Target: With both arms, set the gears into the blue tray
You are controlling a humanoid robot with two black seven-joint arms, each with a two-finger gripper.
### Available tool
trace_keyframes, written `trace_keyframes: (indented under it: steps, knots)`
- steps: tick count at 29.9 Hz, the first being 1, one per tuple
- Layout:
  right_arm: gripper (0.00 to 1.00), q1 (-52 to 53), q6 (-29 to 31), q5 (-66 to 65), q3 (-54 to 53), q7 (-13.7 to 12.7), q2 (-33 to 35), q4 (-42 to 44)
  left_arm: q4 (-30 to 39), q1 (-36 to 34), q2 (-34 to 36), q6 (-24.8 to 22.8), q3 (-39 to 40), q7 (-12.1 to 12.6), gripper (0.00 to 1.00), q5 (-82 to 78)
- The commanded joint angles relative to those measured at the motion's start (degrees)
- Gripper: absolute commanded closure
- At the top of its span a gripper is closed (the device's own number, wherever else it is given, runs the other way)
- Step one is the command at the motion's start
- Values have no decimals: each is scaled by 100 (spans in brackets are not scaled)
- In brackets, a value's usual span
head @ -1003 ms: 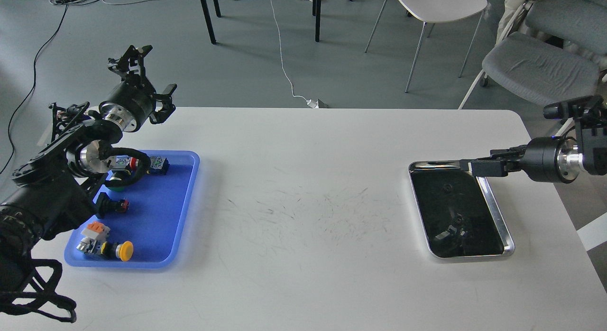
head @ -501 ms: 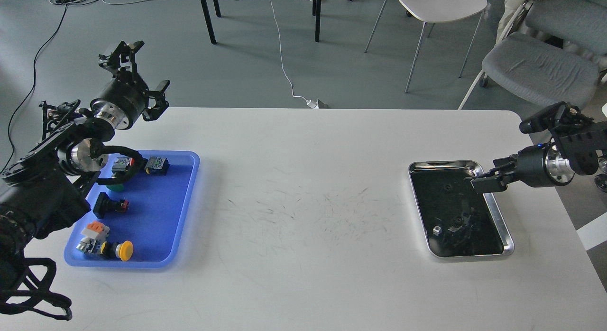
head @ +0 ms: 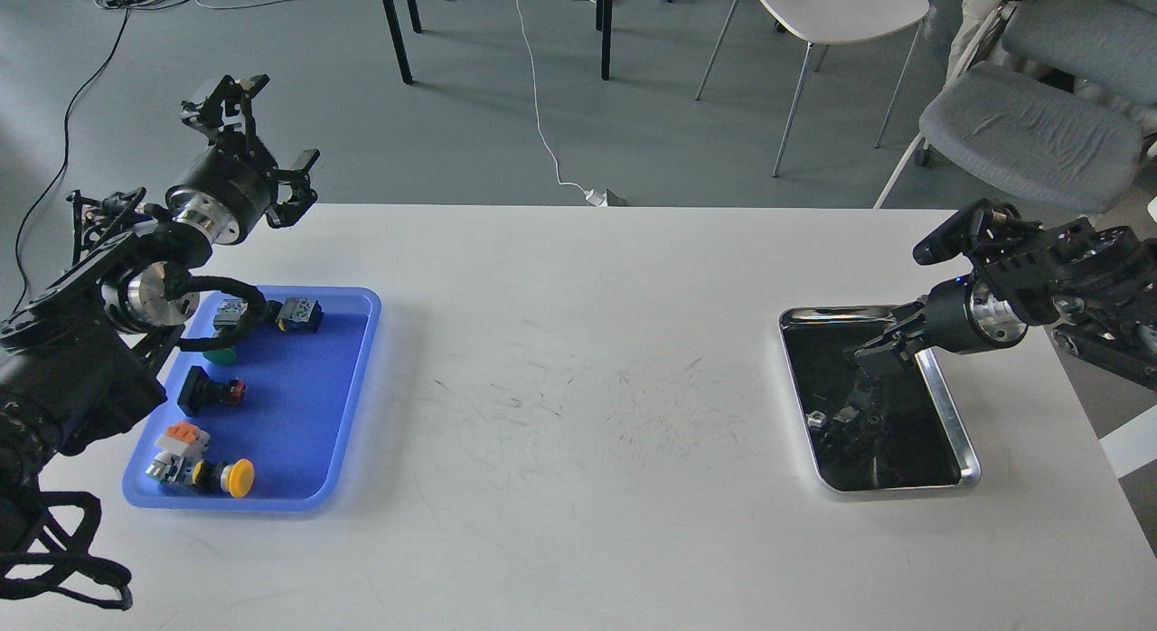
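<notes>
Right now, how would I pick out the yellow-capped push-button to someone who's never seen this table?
Find the blue tray on the left side of the white table. Go to its near edge, closest to the robot. The yellow-capped push-button lies there beside a grey and orange switch block; it is the only part with a round yellow cap.

left hand [head: 258,129]: raised, fingers spread | right hand [head: 870,353]: angled down, state unclear

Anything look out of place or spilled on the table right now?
Nothing spilled. The push-button switches lie scattered inside the blue tray, none on the bare table. The right gripper points down into the steel tray; its dark, reflective inside makes any gears hard to pick out.
</notes>
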State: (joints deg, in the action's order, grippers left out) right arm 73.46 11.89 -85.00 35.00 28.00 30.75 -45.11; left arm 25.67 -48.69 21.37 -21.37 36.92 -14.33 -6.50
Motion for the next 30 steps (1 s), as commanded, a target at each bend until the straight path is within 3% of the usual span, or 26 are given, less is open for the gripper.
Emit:
trace_keyframes:
  steps: [1,30]
  knots:
    - [17,2,-3,1,182,0,-69,46,-1,0,8,1,-1,1,1,0]
    - [25,-139,6,10,358,0,-526,354,-1,97,52,-43,17,-8,1,0]
